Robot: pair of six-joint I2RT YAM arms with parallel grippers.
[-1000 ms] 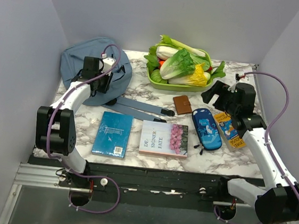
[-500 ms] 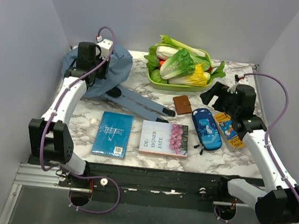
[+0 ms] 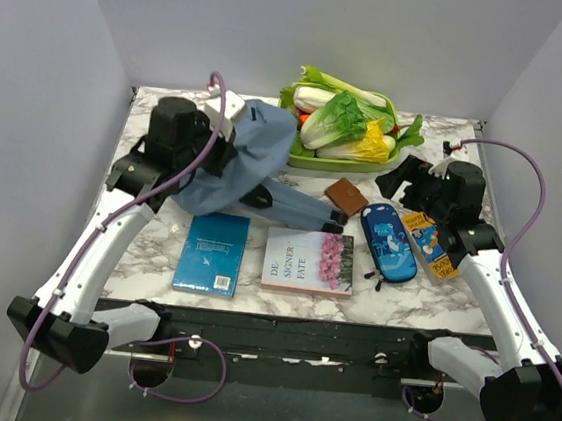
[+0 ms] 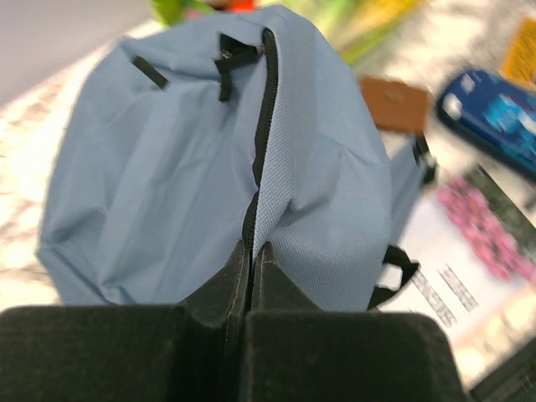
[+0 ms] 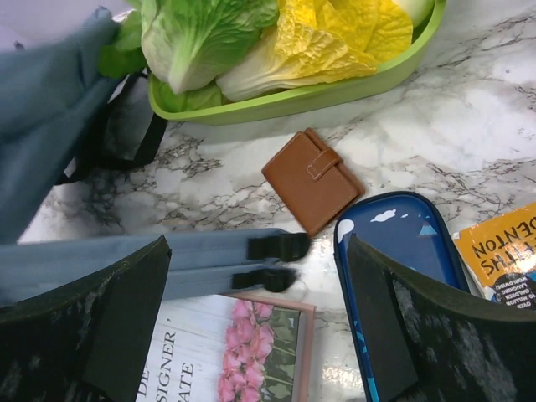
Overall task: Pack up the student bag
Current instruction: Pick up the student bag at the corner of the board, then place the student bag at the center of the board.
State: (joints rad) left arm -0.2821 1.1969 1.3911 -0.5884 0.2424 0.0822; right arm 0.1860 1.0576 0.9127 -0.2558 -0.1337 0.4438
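The left gripper (image 4: 251, 255) has its jaws pressed together on the bag (image 3: 241, 156). They pinch the cloth right by the black zip. The bag is at the back of the tabletop (image 3: 409, 284), left of the middle, just beside the green tray (image 3: 331, 164) of leafy greens. I cannot tell if the bag's bottom rests on the tabletop or hangs just above it. Its flat straps (image 3: 296, 207) lie out to the right, and their black ends are near a small brown wallet (image 3: 345, 196).

The right gripper (image 5: 255, 251) hangs over the right side. Its jaws are spread wide with nothing held between them. Under it are the strap ends, the wallet and a blue pencil case (image 3: 388, 242). A yellow book (image 3: 431, 241) lies just beside the pencil case. At the front lie a blue book (image 3: 211, 253) and a flower book (image 3: 308, 262), side by side and a little apart.
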